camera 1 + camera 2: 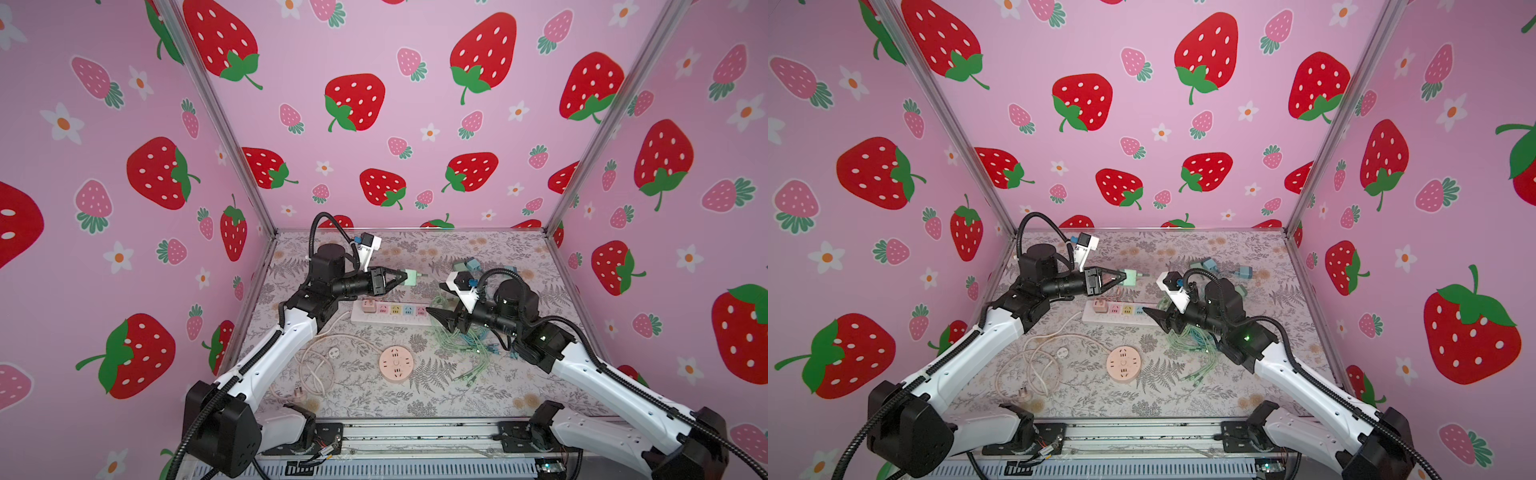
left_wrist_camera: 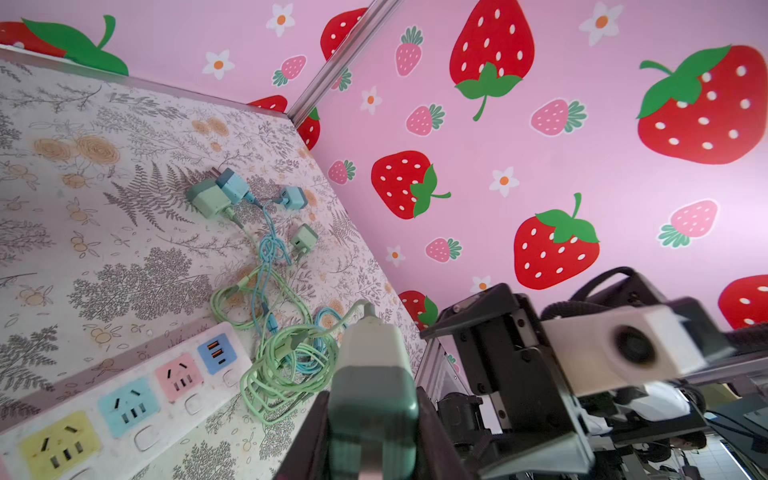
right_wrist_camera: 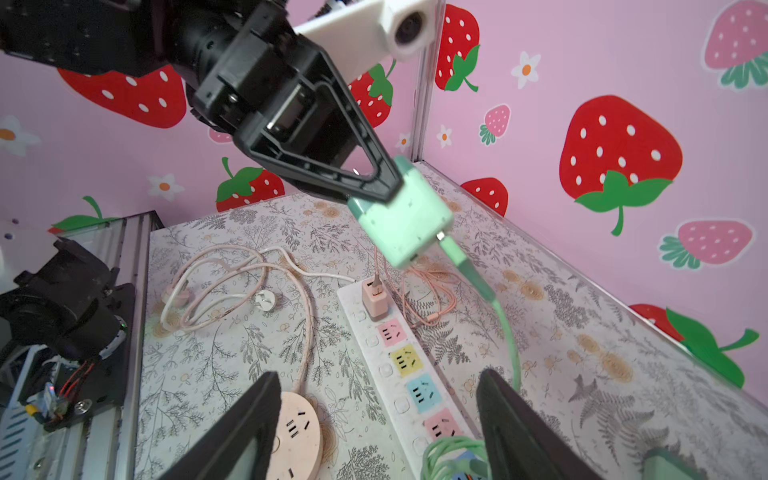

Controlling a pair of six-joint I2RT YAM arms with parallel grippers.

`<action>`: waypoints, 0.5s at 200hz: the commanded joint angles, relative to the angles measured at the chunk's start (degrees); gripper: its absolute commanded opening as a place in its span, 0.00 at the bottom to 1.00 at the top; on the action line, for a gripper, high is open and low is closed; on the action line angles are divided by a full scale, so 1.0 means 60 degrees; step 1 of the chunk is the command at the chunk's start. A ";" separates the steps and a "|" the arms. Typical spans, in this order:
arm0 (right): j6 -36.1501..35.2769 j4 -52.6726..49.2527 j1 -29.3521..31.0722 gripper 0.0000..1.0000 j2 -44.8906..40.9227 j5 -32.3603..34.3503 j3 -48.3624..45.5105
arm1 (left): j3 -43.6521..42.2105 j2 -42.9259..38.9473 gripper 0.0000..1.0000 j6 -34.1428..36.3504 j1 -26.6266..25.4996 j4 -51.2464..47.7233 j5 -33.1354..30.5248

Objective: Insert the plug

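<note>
- My left fingers grip the mint-green charger plug in mid-air, above the power strip.
- My right fingers hang open and empty.
- Only 1 pink charger is seated; aligning and inserting remain.

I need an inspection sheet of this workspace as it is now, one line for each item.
Surface: floral table cover, no spills seen.
Job's things: green plug held above the table; white power strip lying flat, pink charger in its end socket, other coloured sockets free.
Clutter: round pink socket; spare chargers near the back.
Grippers: left gripper shut on green plug; right gripper open, empty, by the strip.
Cables: green and blue cable tangle beside the strip; pale cord looped on the table.
Surroundings: strawberry-print walls; metal rail in front.
</note>
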 commanded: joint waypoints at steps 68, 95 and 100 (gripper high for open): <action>0.4791 0.5748 -0.0525 0.73 0.0826 -0.2790 -0.1415 | -0.0994 -0.0554 0.00 -0.0804 -0.0227 0.3941 0.0992; 0.5576 0.6682 -0.0542 0.71 0.1297 -0.2858 -0.1248 | -0.1216 -0.0750 0.00 -0.0518 -0.0494 0.4314 0.1157; 0.5643 0.6747 -0.0545 0.71 0.1390 -0.2876 -0.1182 | -0.1251 -0.0786 0.00 -0.0460 -0.0537 0.4367 0.1145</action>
